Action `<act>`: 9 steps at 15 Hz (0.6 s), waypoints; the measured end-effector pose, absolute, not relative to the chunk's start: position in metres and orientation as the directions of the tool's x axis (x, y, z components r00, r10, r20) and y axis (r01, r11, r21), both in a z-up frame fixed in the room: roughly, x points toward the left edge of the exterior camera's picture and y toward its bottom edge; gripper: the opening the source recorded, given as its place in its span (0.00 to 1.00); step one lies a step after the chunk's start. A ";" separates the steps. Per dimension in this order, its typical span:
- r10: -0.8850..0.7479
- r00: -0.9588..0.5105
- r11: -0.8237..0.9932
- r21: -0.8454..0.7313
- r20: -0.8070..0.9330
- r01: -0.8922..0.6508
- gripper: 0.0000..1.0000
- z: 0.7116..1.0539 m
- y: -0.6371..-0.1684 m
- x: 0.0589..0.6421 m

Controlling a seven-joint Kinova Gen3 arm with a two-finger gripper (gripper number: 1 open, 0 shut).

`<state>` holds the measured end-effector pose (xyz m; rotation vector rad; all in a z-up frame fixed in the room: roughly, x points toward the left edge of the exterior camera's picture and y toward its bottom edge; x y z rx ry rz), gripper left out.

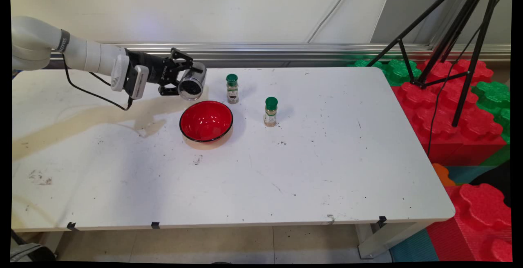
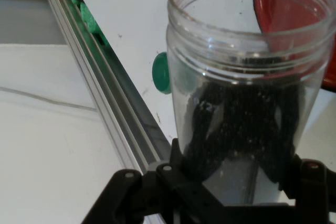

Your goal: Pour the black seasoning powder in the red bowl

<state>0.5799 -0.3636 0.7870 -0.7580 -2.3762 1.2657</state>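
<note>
The end effector is clamped on a clear plastic jar, lidless and tipped sideways just above the far-left rim of a red bowl on the worktop. Dark granules lie inside the jar. It is probably light, rigid and smooth-walled; the mid-body seems the safest hold. Two green-capped spice bottles stand nearby.

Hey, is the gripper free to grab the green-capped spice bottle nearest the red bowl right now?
Probably not: the gripper is shut on a clear open jar of dark grains. The green-capped spice bottle itself stands unobstructed.
</note>
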 end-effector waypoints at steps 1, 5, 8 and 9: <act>0.607 -0.794 0.448 -0.839 0.033 0.308 0.00 0.787 -0.363 0.580; 0.632 -0.774 0.403 -0.842 -0.028 0.359 0.00 0.787 -0.361 0.581; 0.652 -0.754 0.362 -0.841 -0.079 0.402 0.00 0.787 -0.361 0.581; 0.658 -0.747 0.350 -0.840 -0.094 0.415 0.00 0.787 -0.361 0.580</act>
